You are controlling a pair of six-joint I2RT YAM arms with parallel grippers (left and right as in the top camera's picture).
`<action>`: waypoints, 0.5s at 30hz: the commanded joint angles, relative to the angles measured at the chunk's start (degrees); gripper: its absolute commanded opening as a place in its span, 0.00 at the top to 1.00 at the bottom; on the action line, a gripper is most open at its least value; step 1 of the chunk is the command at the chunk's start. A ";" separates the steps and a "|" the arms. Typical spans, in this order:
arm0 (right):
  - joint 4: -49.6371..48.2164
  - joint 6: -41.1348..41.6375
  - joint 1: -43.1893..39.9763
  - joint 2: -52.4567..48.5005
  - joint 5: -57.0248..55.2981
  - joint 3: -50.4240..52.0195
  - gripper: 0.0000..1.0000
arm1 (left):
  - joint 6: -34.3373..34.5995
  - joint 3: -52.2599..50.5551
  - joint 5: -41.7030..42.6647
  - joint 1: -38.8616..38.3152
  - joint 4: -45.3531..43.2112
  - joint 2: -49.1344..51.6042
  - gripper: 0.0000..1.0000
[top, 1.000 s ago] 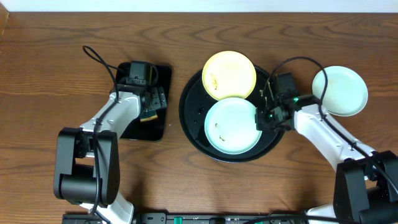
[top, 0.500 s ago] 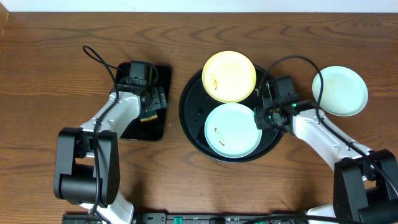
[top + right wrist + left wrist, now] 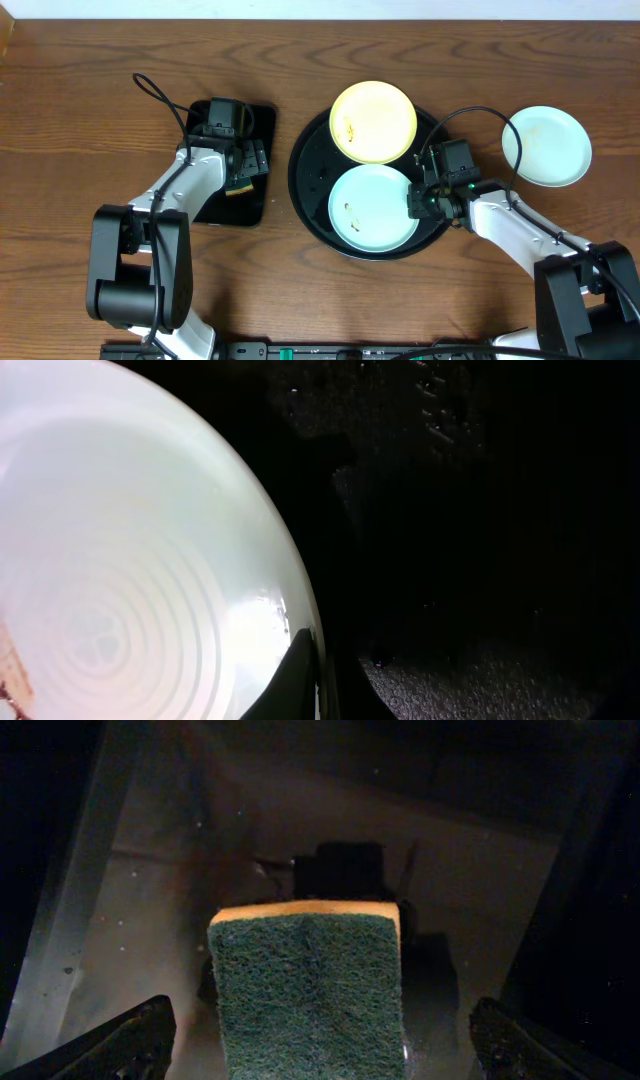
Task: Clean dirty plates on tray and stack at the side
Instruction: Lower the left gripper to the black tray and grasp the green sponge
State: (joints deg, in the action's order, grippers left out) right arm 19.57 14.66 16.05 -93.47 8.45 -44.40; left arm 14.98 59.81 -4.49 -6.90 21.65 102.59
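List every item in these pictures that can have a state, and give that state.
yellow plate, on the round tray, brown smear.
mint plate on the tray, smeared, rim pinched by the right hand.
mint plate beside the tray, flat on the table, no smear visible.
sponge, green side up, in the rectangular tray, unheld.
left hand, open, straddling the sponge.
right hand, shut on that plate's rim.

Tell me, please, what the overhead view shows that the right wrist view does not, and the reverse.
Only overhead: the yellow plate on the round tray, a third plate on the table at the right, and the left gripper over a small tray. Only right wrist: fine rings in the green plate, and its rim pinched by the right gripper. Both: that green plate on the black round tray.
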 commanded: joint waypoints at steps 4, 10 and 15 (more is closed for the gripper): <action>-0.04 2.43 0.09 -0.15 -2.62 0.92 0.99 | -0.15 0.42 -0.72 0.24 0.09 0.50 0.06; -0.11 2.43 0.11 -0.17 -2.64 0.94 0.99 | -0.15 0.42 -0.72 0.24 0.07 0.50 0.02; -2.19 -0.22 0.11 -0.17 -2.62 0.94 0.81 | 5.14 0.42 -0.68 0.24 0.42 0.50 0.02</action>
State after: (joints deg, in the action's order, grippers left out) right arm 18.37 16.01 16.05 -93.47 7.77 -44.14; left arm 15.99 59.81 -4.49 -6.90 21.54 102.59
